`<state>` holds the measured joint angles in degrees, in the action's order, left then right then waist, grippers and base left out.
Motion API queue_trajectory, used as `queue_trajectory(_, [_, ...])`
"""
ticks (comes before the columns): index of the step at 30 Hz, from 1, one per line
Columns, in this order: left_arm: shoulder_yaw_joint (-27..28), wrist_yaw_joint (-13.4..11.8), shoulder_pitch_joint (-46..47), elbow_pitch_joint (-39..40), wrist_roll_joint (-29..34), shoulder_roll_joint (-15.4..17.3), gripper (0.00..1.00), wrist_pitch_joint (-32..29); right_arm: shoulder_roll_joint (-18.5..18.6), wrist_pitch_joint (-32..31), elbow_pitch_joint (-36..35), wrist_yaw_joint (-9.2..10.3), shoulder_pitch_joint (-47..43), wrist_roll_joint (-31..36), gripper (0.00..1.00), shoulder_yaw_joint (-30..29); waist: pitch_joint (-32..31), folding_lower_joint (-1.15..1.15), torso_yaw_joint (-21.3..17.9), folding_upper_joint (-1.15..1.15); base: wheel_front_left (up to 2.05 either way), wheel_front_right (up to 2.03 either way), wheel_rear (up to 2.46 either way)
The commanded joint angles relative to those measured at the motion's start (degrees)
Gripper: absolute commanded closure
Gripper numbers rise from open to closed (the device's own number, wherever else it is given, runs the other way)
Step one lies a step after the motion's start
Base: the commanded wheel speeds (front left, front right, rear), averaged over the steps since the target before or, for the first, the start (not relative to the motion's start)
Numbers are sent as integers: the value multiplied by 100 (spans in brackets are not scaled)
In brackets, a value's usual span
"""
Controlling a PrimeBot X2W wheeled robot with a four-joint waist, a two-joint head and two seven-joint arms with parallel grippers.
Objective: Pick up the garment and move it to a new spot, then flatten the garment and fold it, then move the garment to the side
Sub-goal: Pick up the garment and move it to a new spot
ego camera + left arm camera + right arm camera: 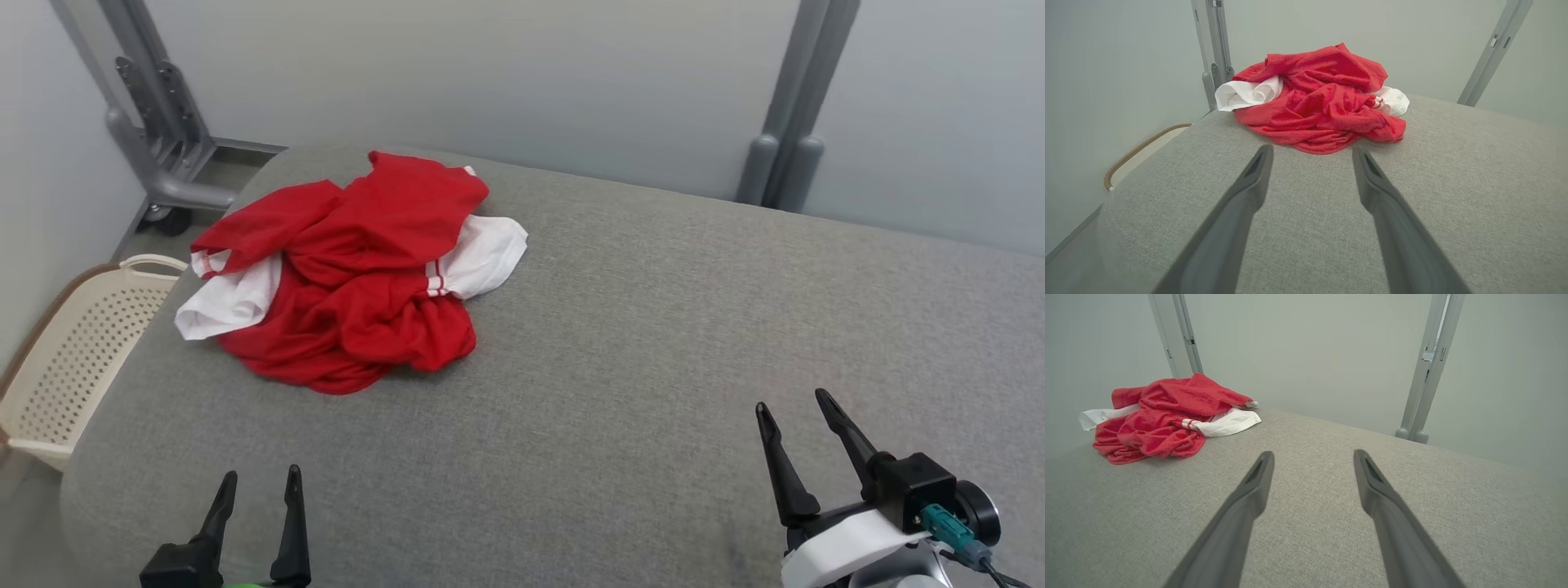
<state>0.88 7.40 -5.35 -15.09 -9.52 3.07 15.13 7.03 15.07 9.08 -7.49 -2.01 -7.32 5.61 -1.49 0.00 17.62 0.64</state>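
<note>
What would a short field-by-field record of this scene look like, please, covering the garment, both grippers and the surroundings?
surface: grey fabric, padded-looking
garment: red and white, crumpled in a heap on the far left of the surface
left gripper: open, holding nothing, short of the garment
right gripper: open, holding nothing, well to the garment's right
basket: cream, perforated, beside the surface's left edge, lower down
task stage: garment not yet picked up

Padded surface point(653, 327) lies open right of the heaped garment point(351, 278).
</note>
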Motion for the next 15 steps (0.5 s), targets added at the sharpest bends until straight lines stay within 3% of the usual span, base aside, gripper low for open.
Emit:
queue_trajectory(1, [46, 17, -51, 37, 10, -2, 0, 4, -10, 17, 33, -1, 46, -32, 0, 37, -95, 0, 519, -64, 0, 0, 0])
queue_trajectory(15, [215, 17, -42, 108, -48, -15, 0, 3, -51, 17, 69, -1, 9, -54, 0, 188, -95, 0, 621, -64, 0, 0, 0])
